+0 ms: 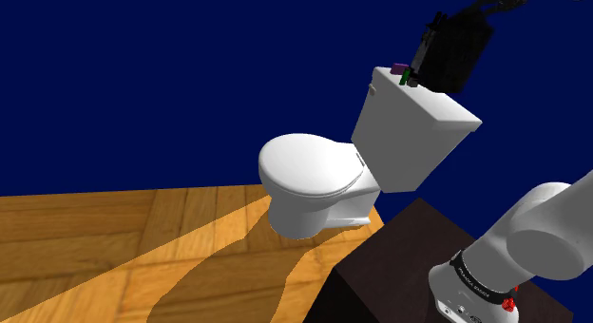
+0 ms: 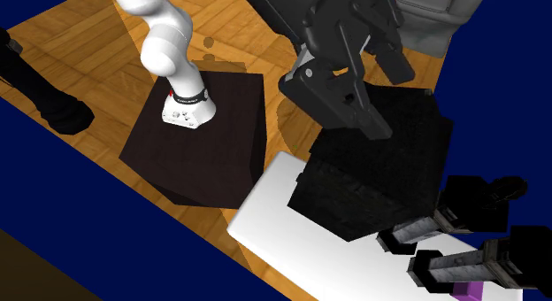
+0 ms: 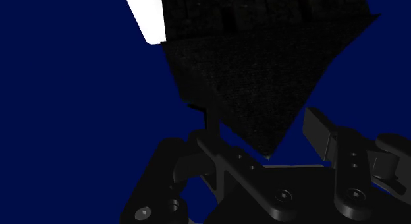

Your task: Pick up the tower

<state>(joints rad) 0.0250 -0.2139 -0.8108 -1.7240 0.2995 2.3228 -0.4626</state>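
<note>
The tower is a black, rough-sided box (image 2: 371, 171) resting on the white lid of the toilet tank (image 2: 265, 211). In the shoulder view the tower (image 1: 456, 47) sits at the tank's far end. My black gripper (image 2: 394, 104) hovers right over the box's upper edge, fingers spread. In the wrist view one corner of the tower (image 3: 263, 51) points in between the fingers of my gripper (image 3: 263, 120). One finger (image 3: 211, 134) lies along the box's edge, while the other finger (image 3: 321, 130) stands off it with blue showing between. The gripper is open and holds nothing.
A small purple piece (image 1: 400, 67) and a green one (image 1: 407, 79) lie on the tank lid beside the tower. Two grey-and-black stick-like things (image 2: 460, 264) lie close to the box. The white toilet bowl (image 1: 309, 179) stands on a wooden floor. My dark stand (image 2: 199, 140) is nearby.
</note>
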